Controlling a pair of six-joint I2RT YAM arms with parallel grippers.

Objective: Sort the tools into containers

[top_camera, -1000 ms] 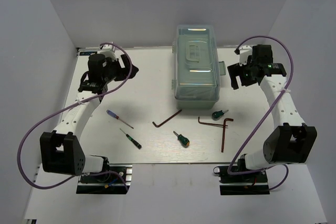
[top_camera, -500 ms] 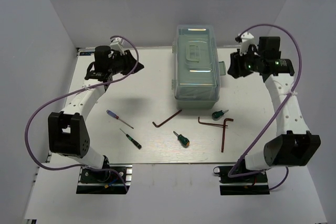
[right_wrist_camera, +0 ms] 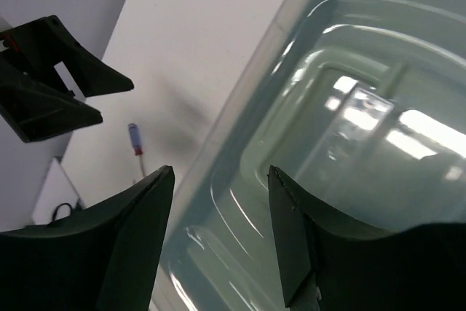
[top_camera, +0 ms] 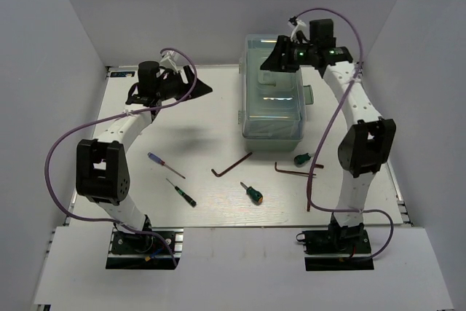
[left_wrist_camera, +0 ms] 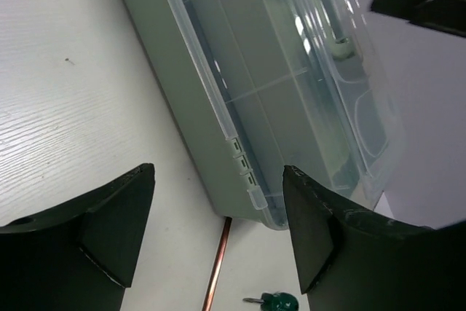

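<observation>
Our left gripper (left_wrist_camera: 218,169) beside the closed toolbox (top_camera: 273,96) and right gripper (right_wrist_camera: 220,169) over its lid (right_wrist_camera: 349,107) stand open and empty, probably to open it first; the tools (top_camera: 231,164) lie on the table (top_camera: 211,121) in front.

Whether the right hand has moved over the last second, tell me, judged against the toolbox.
Yes. The right hand swung left from beside the toolbox's right side and now hangs over its far end, jaws apart.
</observation>
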